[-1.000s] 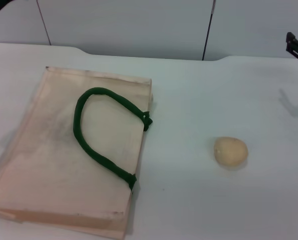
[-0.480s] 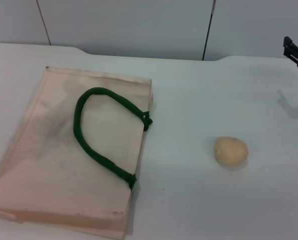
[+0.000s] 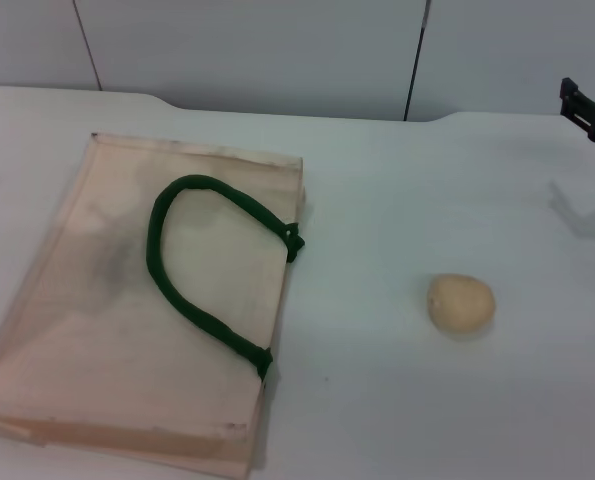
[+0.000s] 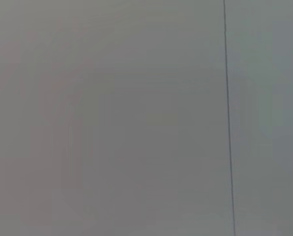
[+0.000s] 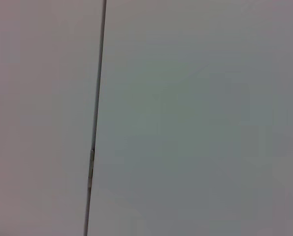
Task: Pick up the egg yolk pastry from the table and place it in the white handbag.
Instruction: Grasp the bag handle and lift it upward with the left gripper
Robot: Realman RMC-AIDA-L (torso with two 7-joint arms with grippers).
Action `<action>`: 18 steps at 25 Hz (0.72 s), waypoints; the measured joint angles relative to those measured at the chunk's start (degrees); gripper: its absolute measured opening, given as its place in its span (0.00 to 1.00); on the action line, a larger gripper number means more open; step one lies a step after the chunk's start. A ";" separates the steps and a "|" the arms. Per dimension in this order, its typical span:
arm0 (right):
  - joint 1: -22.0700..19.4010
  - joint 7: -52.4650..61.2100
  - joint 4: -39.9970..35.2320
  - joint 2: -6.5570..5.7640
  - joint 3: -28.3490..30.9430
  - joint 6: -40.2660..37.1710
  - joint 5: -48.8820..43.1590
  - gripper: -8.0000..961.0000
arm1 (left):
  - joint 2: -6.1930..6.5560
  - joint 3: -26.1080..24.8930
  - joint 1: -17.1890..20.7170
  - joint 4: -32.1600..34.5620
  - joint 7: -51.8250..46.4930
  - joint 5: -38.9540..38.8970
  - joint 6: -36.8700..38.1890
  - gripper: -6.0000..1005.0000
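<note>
Right gripper [image 3: 589, 108]: only a dark piece of it shows at the far right edge of the head view, above the table [image 3: 397, 200]. Can't tell whether its jaws are wide or narrow. Nothing held that I can see.

Left gripper: not in the head view, only a sliver of dark cable at the top left corner. Jaws state unknown.

Egg yolk pastry [image 3: 461, 303]: sitting on the table, nearer the robot than the right jaws and toward the robot's left of them, well apart from them. Pale beige ball, matte, untouched, small shadow under it.

White handbag [image 3: 127, 330]: lying flat on the table, far to the robot's left of the right jaws, well past the pastry. Pale cream-peach fabric, long side running away from the robot, slightly skewed. One dark green rope handle [image 3: 192, 270] lies looped on top of the bag face, both ends fixed along the edge that faces the pastry. Bag and pastry are apart, bare table between them.

Both wrist views: plain grey-white panel [image 4: 112, 118] with a thin dark vertical seam [image 5: 98, 98]. No jaws, bag or pastry in either.

Behind the table in the head view: pale wall panels [image 3: 257, 50] with dark seams.
</note>
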 joint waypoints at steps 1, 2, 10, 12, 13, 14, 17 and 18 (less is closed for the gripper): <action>-0.02 0.00 0.00 0.00 0.00 0.00 0.00 0.83 | 0.01 -0.08 0.26 1.49 -2.31 1.71 -0.59 0.46; -0.05 0.00 0.00 -0.03 0.00 0.00 0.00 0.83 | 0.03 -0.21 0.43 2.67 -4.37 3.31 -1.12 0.46; -0.14 0.62 0.01 -0.10 -0.42 -0.01 0.16 0.83 | 0.37 -1.51 -1.89 10.59 -18.71 21.64 -8.55 0.46; -0.18 0.62 0.00 -0.15 -0.43 -0.01 0.18 0.83 | 0.51 -2.26 -3.65 10.62 -21.08 26.08 -11.77 0.46; -0.18 0.62 0.01 -0.17 -0.43 0.00 0.19 0.83 | 0.59 -2.55 -4.61 10.50 -22.14 28.55 -13.53 0.46; -0.19 0.62 0.00 -0.18 -0.43 0.00 0.20 0.83 | 0.62 -2.72 -5.34 10.29 -22.79 30.59 -14.78 0.46; -0.20 0.62 0.00 -0.18 -0.43 0.00 0.22 0.83 | 0.57 -3.01 -7.72 9.20 -24.21 36.93 -17.71 0.46; -0.21 0.62 0.00 -0.18 -0.43 0.00 0.22 0.83 | 0.52 -3.09 -8.20 8.82 -24.43 38.17 -18.13 0.46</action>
